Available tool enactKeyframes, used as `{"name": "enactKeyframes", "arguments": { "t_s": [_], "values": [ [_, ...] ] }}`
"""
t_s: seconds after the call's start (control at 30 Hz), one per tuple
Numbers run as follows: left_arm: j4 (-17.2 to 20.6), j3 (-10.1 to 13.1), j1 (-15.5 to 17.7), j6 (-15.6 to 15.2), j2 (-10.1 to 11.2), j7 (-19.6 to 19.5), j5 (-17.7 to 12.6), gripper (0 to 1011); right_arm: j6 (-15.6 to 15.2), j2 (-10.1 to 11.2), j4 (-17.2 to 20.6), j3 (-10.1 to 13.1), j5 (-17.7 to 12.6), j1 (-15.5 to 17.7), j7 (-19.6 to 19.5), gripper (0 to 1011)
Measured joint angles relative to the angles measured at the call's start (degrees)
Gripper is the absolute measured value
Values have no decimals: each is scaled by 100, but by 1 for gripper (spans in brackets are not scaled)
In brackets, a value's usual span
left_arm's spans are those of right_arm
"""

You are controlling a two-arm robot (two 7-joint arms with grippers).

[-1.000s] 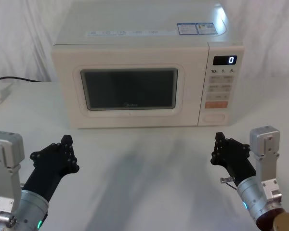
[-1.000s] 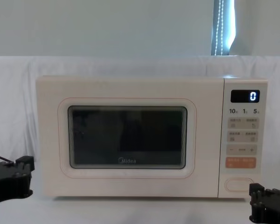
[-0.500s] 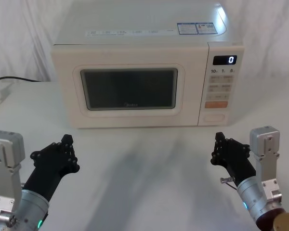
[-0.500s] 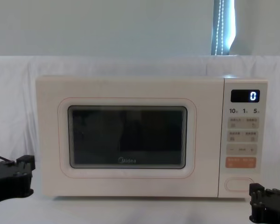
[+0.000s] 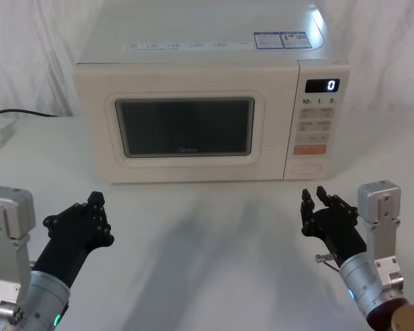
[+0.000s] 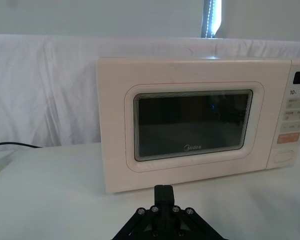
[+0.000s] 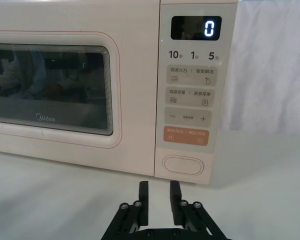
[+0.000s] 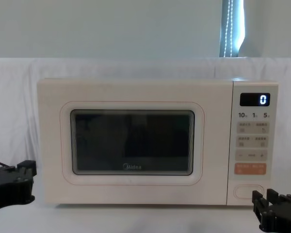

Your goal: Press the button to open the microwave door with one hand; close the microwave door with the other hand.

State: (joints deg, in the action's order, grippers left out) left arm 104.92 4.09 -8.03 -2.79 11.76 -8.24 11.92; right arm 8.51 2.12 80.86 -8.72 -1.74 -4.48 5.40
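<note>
Here one microwave [image 5: 200,103], door [image 5: 183,134] shut, faces two hands: left hand [image 5: 96,207] closed, right hand [image 5: 314,200] parted

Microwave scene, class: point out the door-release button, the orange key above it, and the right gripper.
button [image 7: 183,164], right wrist view, middle of the cream pill-shaped key.
orange key [image 7: 187,136], right wrist view, centre of its face.
right gripper [image 7: 159,201], right wrist view, gap midway between its two parted fingertips.

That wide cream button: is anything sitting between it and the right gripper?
No. In the right wrist view only bare white table separates the right gripper from the button.
</note>
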Motion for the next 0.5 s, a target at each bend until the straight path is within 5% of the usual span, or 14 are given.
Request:
{"name": "enactKeyframes", "arguments": {
  "t_s": [0.5],
  "values": [
    [1,0,0,0,-1,1,0,0,0,0,0,0,0,0,0,725]
  ]
}}
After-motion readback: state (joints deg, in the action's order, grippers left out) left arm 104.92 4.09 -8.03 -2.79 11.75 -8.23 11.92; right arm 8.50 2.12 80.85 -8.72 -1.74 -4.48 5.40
